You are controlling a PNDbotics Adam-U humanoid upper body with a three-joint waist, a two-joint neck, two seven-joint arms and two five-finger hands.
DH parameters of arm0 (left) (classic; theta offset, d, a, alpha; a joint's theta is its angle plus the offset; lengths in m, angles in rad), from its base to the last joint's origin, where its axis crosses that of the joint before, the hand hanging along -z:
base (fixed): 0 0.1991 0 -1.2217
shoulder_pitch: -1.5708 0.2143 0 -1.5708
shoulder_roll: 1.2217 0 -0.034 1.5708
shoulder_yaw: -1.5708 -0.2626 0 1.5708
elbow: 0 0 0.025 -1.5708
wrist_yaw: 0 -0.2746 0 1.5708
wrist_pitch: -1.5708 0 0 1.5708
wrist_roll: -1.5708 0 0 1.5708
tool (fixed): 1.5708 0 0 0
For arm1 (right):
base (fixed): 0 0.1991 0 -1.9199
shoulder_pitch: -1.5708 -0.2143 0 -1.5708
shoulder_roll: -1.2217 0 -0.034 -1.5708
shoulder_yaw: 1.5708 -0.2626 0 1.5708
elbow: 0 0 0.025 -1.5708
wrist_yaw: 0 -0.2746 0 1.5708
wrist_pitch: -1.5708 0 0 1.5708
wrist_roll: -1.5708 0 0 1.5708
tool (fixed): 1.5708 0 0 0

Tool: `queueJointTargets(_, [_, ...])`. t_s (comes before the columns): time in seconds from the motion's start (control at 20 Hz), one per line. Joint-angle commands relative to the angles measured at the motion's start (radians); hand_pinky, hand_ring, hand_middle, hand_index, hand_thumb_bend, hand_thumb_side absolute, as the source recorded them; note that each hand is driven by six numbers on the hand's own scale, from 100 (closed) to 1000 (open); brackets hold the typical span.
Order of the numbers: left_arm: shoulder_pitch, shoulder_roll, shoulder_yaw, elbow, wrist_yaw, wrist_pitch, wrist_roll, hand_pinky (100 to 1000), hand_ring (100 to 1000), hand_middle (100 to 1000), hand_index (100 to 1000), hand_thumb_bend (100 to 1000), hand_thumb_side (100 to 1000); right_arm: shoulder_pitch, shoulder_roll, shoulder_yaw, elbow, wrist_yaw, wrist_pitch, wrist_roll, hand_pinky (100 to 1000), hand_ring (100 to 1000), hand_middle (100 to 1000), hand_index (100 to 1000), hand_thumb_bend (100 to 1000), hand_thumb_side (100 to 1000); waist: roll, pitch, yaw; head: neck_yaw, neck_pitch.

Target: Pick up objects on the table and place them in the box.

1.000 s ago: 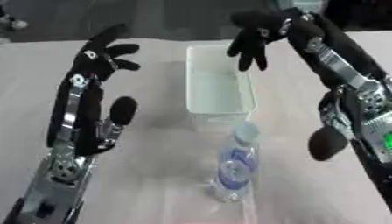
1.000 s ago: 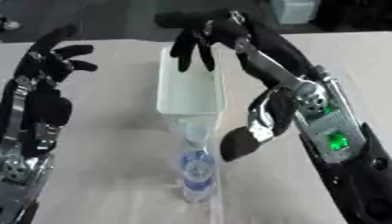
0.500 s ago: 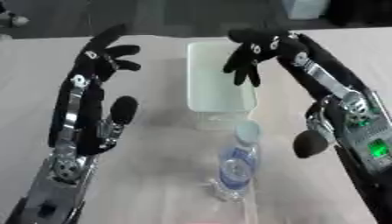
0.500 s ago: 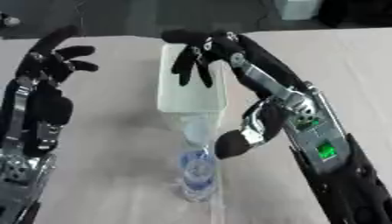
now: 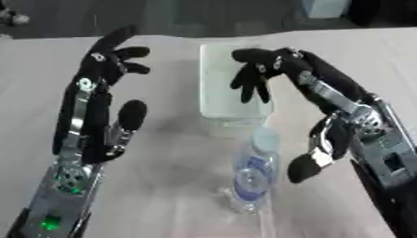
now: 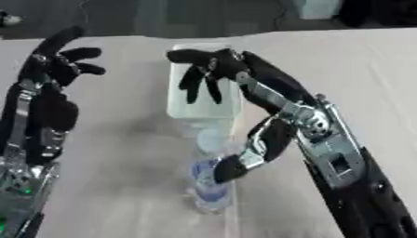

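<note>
The box (image 5: 234, 83), a pale, clear, oblong tub, sits at the middle of the bench (image 5: 171, 158) with its long side running away from you, so either arm can reach its open top; it looks empty from here, though your right hand covers part of it. Your right hand (image 5: 259, 74) hangs over the box with its fingers spread and drooping, holding nothing; that pose suits a release or a pause more than a grasp; nothing shows beneath it inside the tub. Your left hand (image 5: 108, 62) is raised to the left of the box, well apart from it, fingers straight and fanned, empty too; it seems parked there to stay out of the way.

The bottle (image 5: 251, 174) is the one object you can see left to move; it is clear plastic with a blue label and stands on the bench just in front of the box, its pale cap (image 5: 265, 139) on top; standing upright, it could tip over if nudged from the side, so close on it across its body; your right arm's elbow passes just beside it, so mind that as you draw back.
</note>
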Motion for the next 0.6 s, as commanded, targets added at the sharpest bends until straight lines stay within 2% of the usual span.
queueJointTargets(0.05, [-0.012, -0.002, 0.003, -0.007, 0.002, -0.003, 0.001, 624, 775, 854, 923, 496, 773, -0.010, 0.009, 0.003, -0.020, -0.001, 0.003, 0.011, 302, 675, 520, 984, 822, 763, -0.003, -0.016, 0.003, 0.007, -0.010])
queueJointTargets(0.35, [-0.013, -0.008, 0.003, 0.004, 0.003, -0.004, 0.002, 623, 775, 848, 923, 496, 774, 0.000, 0.057, 0.033, 0.010, -0.132, 0.020, 0.002, 319, 662, 525, 981, 799, 727, -0.006, -0.018, 0.012, 0.001, -0.018])
queueJointTargets(0.6, [-0.012, -0.012, 0.001, 0.012, 0.004, -0.006, 0.002, 622, 774, 845, 923, 495, 775, 0.002, 0.071, 0.044, 0.017, -0.173, 0.022, 0.049, 323, 668, 530, 993, 801, 637, -0.008, -0.019, 0.017, 0.000, -0.027])
